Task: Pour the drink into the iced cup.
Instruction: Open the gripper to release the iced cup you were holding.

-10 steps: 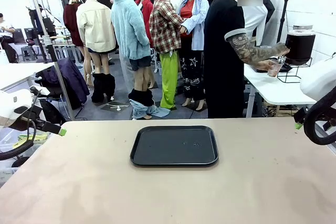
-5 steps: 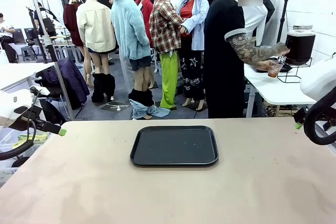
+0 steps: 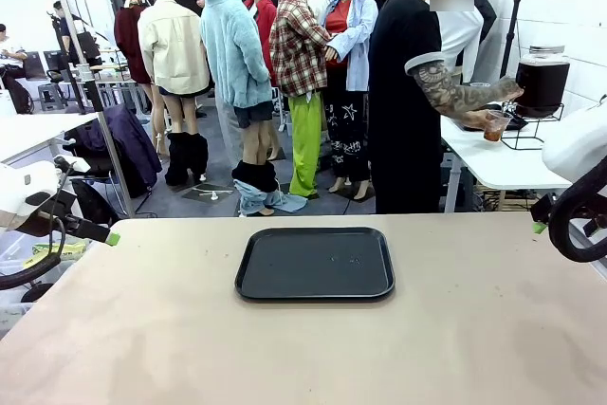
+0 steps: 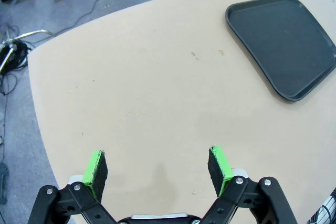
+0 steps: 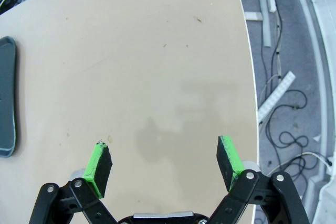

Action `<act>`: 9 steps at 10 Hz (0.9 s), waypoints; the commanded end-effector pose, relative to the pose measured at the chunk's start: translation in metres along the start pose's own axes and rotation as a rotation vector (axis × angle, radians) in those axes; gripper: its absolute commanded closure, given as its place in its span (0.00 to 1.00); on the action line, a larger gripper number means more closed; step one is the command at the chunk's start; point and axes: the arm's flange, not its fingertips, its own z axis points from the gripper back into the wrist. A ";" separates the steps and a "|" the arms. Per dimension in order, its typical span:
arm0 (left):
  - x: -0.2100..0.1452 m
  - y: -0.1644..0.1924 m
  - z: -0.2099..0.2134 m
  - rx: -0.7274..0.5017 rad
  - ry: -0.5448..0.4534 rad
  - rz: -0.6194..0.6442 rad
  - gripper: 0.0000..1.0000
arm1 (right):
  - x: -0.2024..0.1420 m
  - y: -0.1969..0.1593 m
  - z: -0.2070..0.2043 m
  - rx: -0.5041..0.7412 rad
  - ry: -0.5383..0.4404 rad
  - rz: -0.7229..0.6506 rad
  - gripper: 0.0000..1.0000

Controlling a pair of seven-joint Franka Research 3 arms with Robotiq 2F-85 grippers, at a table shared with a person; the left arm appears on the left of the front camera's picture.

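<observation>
Though partly behind the person's hand (image 3: 477, 119), cup (image 3: 494, 126) of amber drink (image 3: 493, 132).

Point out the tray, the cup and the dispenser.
tray (image 3: 315, 263): front view, bare middle of its floor.
cup (image 3: 494, 126): front view, its side, in the person's hand.
dispenser (image 3: 542, 81): front view, its dark body.

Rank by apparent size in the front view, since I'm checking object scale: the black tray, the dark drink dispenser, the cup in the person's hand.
1. black tray, though it sits nearest the camera
2. drink dispenser
3. cup
</observation>
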 end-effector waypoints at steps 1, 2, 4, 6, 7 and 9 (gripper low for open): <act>0.000 0.000 0.000 -0.002 -0.001 -0.006 0.00 | 0.001 0.000 -0.001 -0.008 -0.003 0.006 0.00; 0.000 0.000 0.000 -0.002 -0.001 -0.006 0.00 | 0.001 0.000 -0.001 -0.008 -0.003 0.006 0.00; 0.000 0.000 0.000 -0.002 -0.001 -0.006 0.00 | 0.001 0.000 -0.001 -0.008 -0.003 0.006 0.00; 0.000 0.000 0.000 -0.002 -0.001 -0.006 0.00 | 0.001 0.000 -0.001 -0.008 -0.003 0.006 0.00; 0.000 0.000 0.000 -0.002 -0.001 -0.006 0.00 | 0.001 0.000 -0.001 -0.008 -0.003 0.006 0.00; 0.000 0.000 0.000 -0.002 -0.001 -0.006 0.00 | 0.001 0.000 -0.001 -0.008 -0.003 0.006 0.00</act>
